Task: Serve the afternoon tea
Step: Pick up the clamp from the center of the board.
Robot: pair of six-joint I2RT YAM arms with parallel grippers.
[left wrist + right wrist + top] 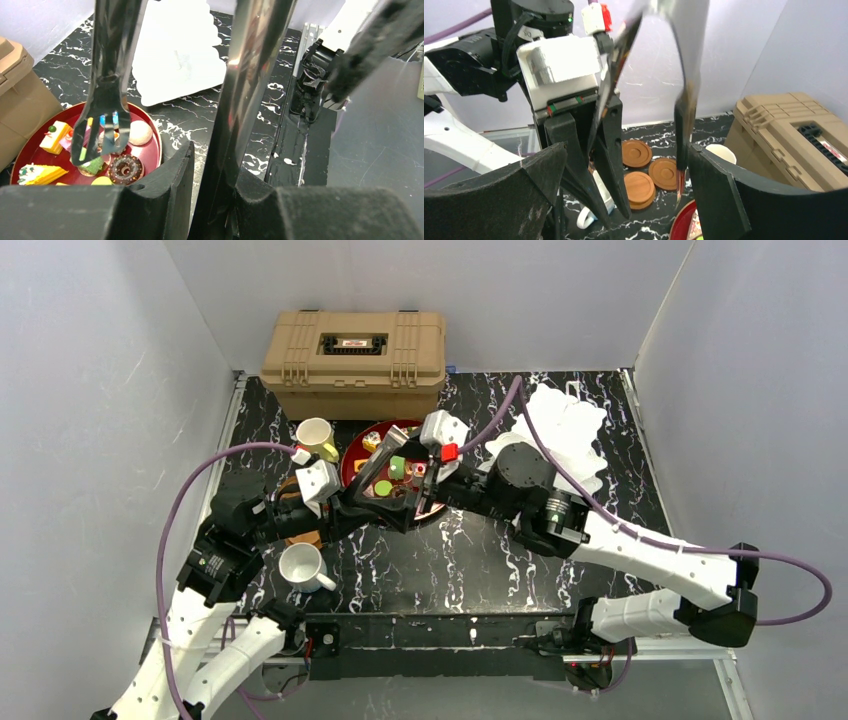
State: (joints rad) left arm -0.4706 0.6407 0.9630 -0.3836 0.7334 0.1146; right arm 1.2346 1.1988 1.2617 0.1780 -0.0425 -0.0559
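Above the dark-red tray (352, 462), my left gripper (397, 515) (215, 165) is shut on one arm of shiny metal tongs (250, 75) (689, 65). The tongs' forked tip hangs over toy cakes, among them a chocolate doughnut (125, 169) and a yellow cake (55, 136). My right gripper (425, 498) (626, 150) is open and straddles the tongs and the left fingers. The white tiered stand (565, 435) (175, 50) is at the back right. A pale-yellow mug (315, 437) and a white mug (302, 567) stand on the left. Four brown saucers (640, 189), two of them stacked, lie between them.
The tan plastic case (355, 350) (794, 135) sits against the back wall behind the tray. Grey walls close in the left, right and back. Purple cables loop from both arms. The left arm crosses over the saucers in the top view.
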